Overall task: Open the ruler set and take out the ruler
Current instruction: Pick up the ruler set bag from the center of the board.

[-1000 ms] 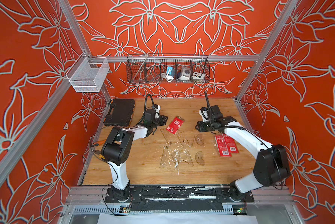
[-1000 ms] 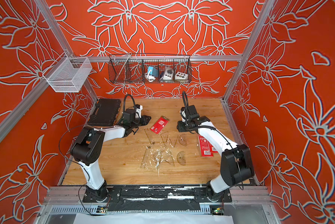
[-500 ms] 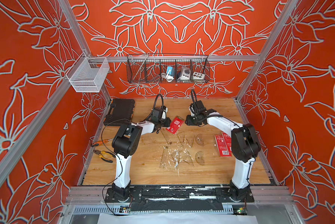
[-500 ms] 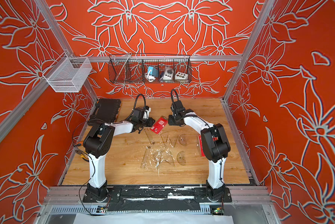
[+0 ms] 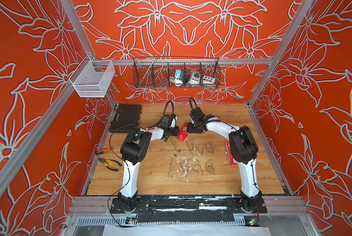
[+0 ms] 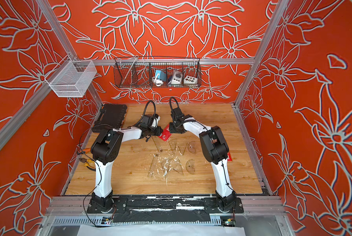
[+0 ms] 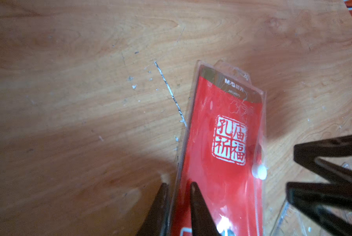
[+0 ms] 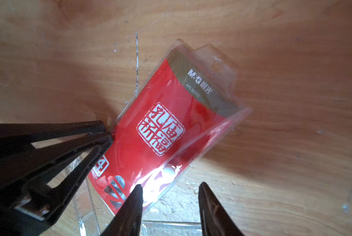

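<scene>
Top views too small to show the grip: red ruler packet (image 5: pixel 183 132) at the desk's (image 5: pixel 150 183) back middle, between both arms, contents not readable. Left wrist view has the left fingers (image 7: pixel 198 208) pinching its long edge; right wrist view has the right fingers (image 8: pixel 133 210) spread, one tip over the snap-side edge. Second red packet (image 5: pixel 227 149) half hidden behind the right arm.

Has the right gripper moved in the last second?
Yes: the right gripper swung toward the robot's left, from under the right end of the wire basket to the red ruler packet.
</scene>
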Controlling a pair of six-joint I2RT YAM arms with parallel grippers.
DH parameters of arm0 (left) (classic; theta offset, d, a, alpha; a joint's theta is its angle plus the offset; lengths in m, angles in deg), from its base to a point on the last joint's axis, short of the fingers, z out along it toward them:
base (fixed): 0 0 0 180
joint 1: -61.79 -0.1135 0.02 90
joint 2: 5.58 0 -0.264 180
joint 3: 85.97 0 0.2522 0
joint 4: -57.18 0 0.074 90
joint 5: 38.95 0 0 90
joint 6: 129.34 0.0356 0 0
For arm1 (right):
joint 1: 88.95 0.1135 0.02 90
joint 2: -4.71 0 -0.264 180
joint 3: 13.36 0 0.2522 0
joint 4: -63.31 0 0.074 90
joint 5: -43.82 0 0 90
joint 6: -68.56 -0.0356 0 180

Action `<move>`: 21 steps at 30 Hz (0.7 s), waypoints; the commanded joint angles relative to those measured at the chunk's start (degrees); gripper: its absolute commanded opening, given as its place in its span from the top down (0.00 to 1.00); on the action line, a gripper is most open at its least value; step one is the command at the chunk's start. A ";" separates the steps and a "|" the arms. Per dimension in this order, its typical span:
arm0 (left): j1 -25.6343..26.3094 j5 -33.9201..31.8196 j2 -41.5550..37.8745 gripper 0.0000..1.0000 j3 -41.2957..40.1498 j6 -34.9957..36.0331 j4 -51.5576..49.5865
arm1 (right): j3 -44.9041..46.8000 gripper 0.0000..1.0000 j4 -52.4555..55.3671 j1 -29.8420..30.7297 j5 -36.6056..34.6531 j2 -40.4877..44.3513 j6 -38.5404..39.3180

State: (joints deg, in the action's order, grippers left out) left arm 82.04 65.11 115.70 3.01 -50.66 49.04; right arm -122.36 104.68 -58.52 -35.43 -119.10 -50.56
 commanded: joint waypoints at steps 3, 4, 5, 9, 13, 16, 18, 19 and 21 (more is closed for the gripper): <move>0.23 1.05 0.98 0.82 -0.38 1.21 -1.85 | -1.67 0.53 1.87 0.75 -1.23 -2.02 -1.89; 0.23 1.22 0.99 0.82 -0.46 1.21 -1.85 | -1.79 0.53 1.91 0.77 -1.25 -2.39 -2.05; 0.23 1.32 0.94 0.82 -0.66 1.16 -1.77 | -1.95 0.53 2.08 0.90 -1.34 -2.67 -2.16; 0.23 1.82 0.72 0.83 -1.14 0.96 -1.26 | -2.40 0.53 1.92 0.99 -1.43 -3.62 -2.72; 0.19 2.37 0.72 0.83 -1.60 0.71 -0.79 | -3.08 0.53 1.53 1.20 -0.64 -4.55 -3.38; 0.23 2.82 0.72 0.83 -1.87 0.57 -0.38 | -4.07 0.53 2.01 1.39 -0.57 -5.46 -3.48; 0.23 2.85 0.76 0.84 -2.00 0.51 -0.27 | -4.34 0.54 2.05 1.47 -0.63 -5.83 -3.61; 0.23 2.83 0.72 0.84 -2.00 0.50 -0.27 | -4.42 0.55 2.00 1.47 -0.64 -5.99 -3.70; 0.23 2.82 0.65 0.84 -2.09 0.59 -0.18 | -4.43 0.58 1.78 1.47 -0.22 -6.23 -3.75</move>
State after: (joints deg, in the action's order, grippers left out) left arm 82.04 66.77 115.70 2.13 -50.70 50.40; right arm -125.77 105.67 -57.47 -35.74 -123.56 -53.03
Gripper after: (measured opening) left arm 0.164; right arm 0.432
